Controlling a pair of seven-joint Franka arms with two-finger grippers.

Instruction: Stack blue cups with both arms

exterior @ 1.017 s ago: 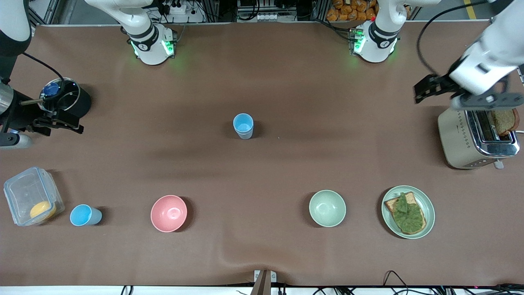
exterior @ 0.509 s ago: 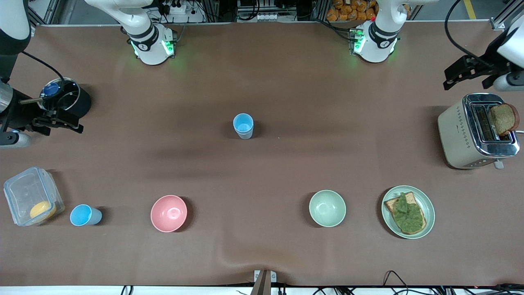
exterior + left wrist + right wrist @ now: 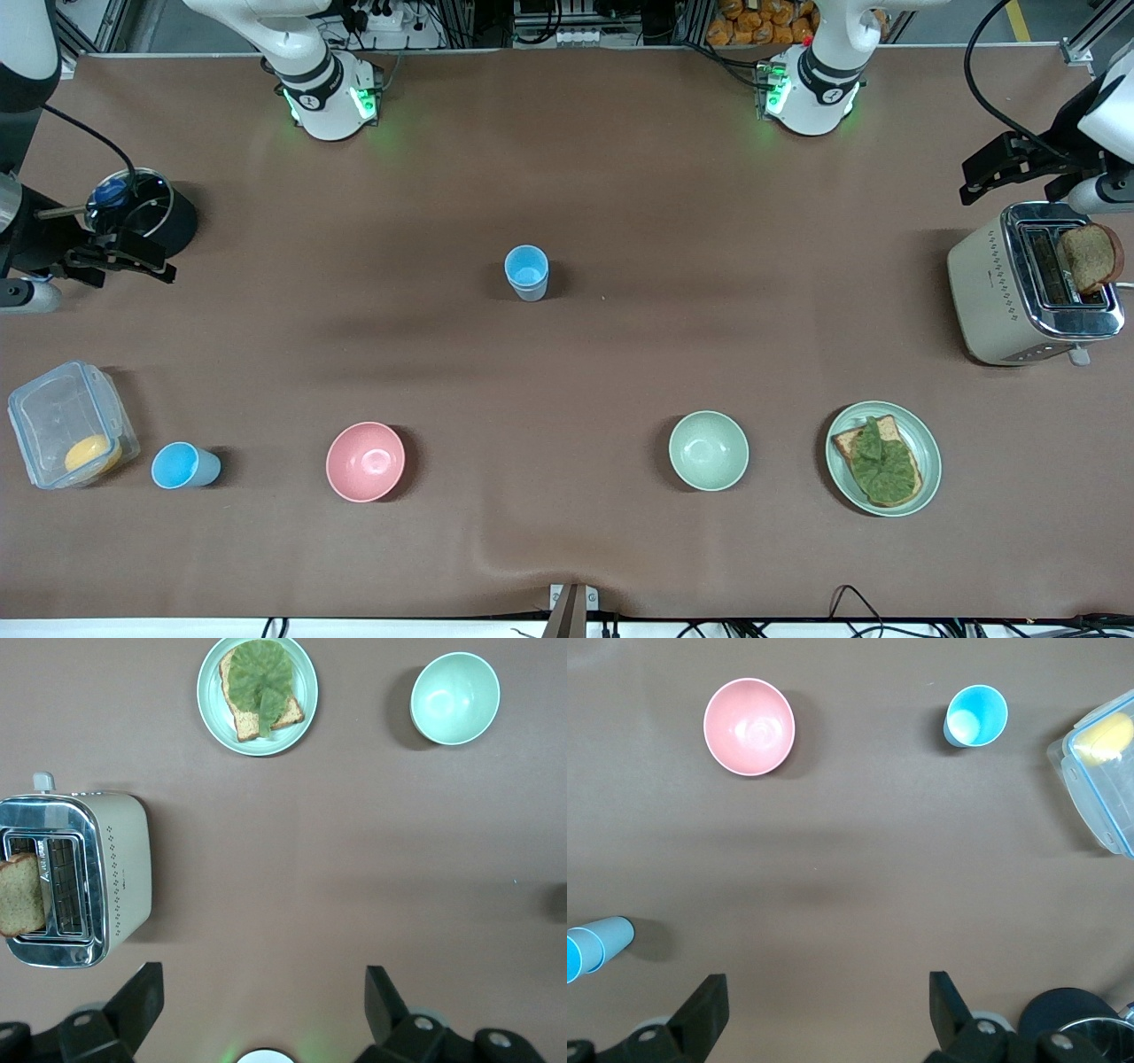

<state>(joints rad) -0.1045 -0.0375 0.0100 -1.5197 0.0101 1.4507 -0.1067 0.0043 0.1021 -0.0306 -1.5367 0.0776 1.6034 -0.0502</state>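
Note:
Two nested blue cups stand upright in the middle of the table; they show at the edge of the right wrist view [image 3: 598, 946]. A brighter blue cup [image 3: 182, 466] [image 3: 976, 716] stands nearer the front camera, toward the right arm's end, between a clear container and the pink bowl. My right gripper [image 3: 152, 260] [image 3: 828, 997] hangs open and empty beside the black pot at the right arm's end. My left gripper [image 3: 974, 179] [image 3: 263, 992] hangs open and empty above the table beside the toaster. Neither gripper is near a cup.
A pink bowl [image 3: 365, 461] and a pale green bowl [image 3: 708, 450] sit nearer the front camera. A plate with topped toast [image 3: 926, 483] and a toaster [image 3: 988, 297] holding bread stand at the left arm's end. A lidded clear container [image 3: 53, 416] and black pot [image 3: 177, 221] stand at the right arm's end.
The left gripper has swung off from above the toaster toward the robots' side of the table. The right gripper has shifted slightly. The cups stay put.

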